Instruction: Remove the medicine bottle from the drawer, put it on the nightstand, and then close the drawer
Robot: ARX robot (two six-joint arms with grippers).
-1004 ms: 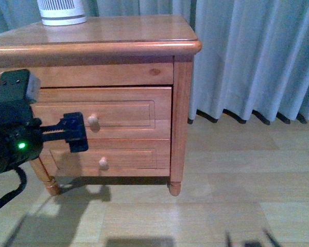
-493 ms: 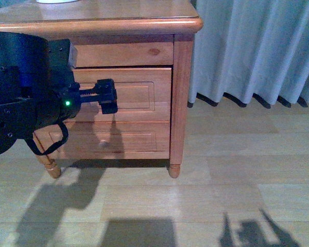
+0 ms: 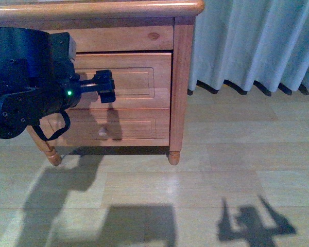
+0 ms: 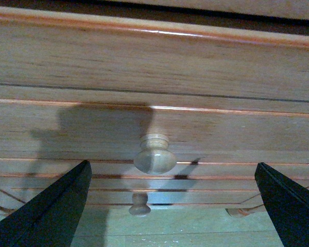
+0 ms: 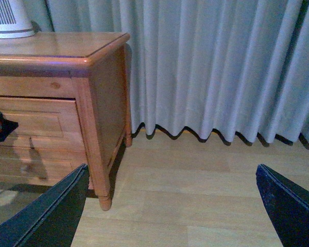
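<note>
The nightstand (image 3: pixel 183 77) stands at the upper left of the front view. Its taller drawer (image 3: pixel 139 82) is shut. My left gripper (image 3: pixel 107 87) is open in front of that drawer's face and hides the knob there. In the left wrist view the drawer's round knob (image 4: pixel 154 154) sits just ahead of the open left gripper (image 4: pixel 170 216), apart from both fingers. My right gripper (image 5: pixel 170 221) is open and empty over bare floor, off to the side of the nightstand (image 5: pixel 87 103). The medicine bottle is out of view.
The shallower lower drawer (image 3: pixel 139 126) with its small knob (image 4: pixel 139 203) is shut. A white ribbed appliance (image 5: pixel 7 18) stands on the nightstand's slab. Grey curtains (image 3: pixel 252 41) hang to the right. The wooden floor (image 3: pixel 206 180) carries the arms' shadows.
The left arm has risen and moved right, from beside the upper drawer's knob to in front of it. The nightstand has shifted up in the front view.
</note>
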